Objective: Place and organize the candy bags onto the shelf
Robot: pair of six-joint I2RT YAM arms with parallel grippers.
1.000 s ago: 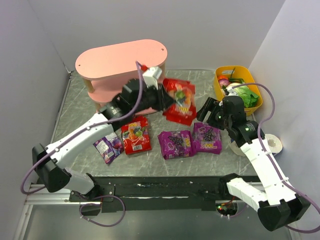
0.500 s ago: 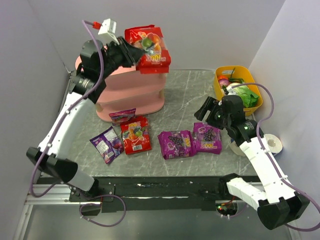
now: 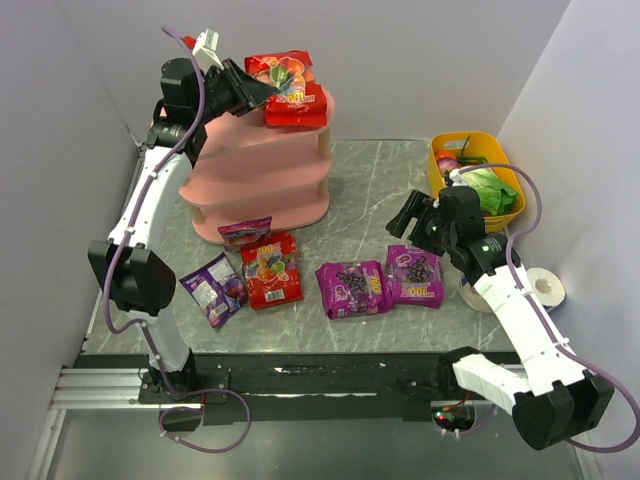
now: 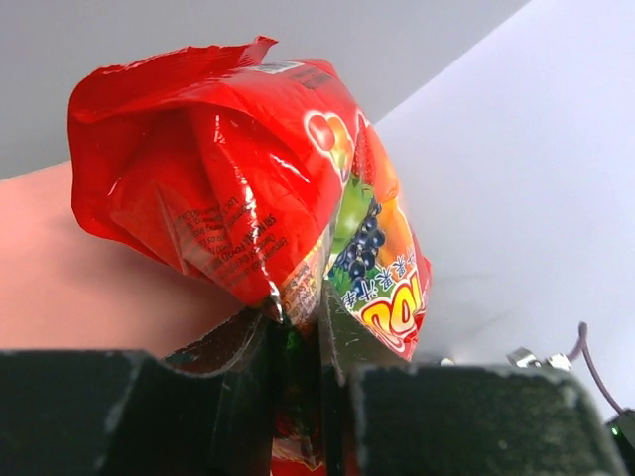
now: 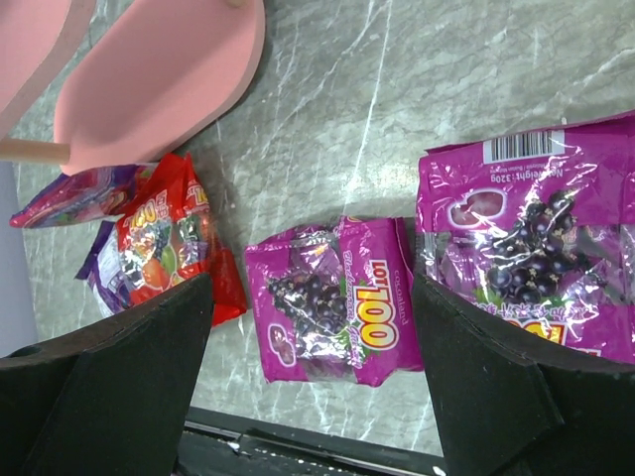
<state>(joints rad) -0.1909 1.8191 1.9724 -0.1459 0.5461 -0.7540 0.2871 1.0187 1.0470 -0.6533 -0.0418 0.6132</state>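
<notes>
The left tool point(image 3: 250, 92) is clamped on the edge of one red candy bag point(image 3: 290, 88), holding it at the far right end of the pink shelf point(image 3: 262, 175), over the top tier. From the wrist view the red candy bag point(image 4: 248, 188) bulges and creases above the pinch of the left tool point(image 4: 298, 362), so it looks light, soft and loosely filled. Its glossy film is likely slippery, and a flat sealed edge should give a surer hold than the puffy middle. Whether it already rests on the tier I cannot tell. The right tool point(image 3: 418, 222) hovers with its jaws apart above a magenta bag point(image 3: 415, 276), with a second magenta bag point(image 3: 352, 288) just left of that. On the worktop point(image 3: 370, 190), near the shelf's foot, lie another red bag point(image 3: 272, 270) and two blue-violet bags point(image 3: 215, 290), one of them against the lowest tier.
</notes>
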